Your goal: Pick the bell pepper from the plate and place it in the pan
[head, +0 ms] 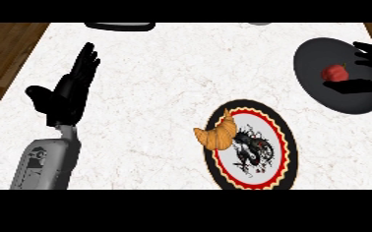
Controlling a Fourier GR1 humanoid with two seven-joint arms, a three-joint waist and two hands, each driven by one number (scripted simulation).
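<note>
the red bell pepper [335, 72] lay in the dark pan [314, 86], between the right hand's [357, 86] fingers and thumb, its grip unclear. the left hand [69, 86] rested open, well apart from the plate [285, 150] and croissant [216, 133].

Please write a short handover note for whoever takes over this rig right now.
Left hand: open, resting at the view's left, holding nothing.
Right hand: at the right edge over the pan, around the pepper; whether it has let go cannot be told.
Pepper: in the pan.
Plate: holds only a croissant.
Done: pepper moved.
Left: release if needed, withdraw.
</note>
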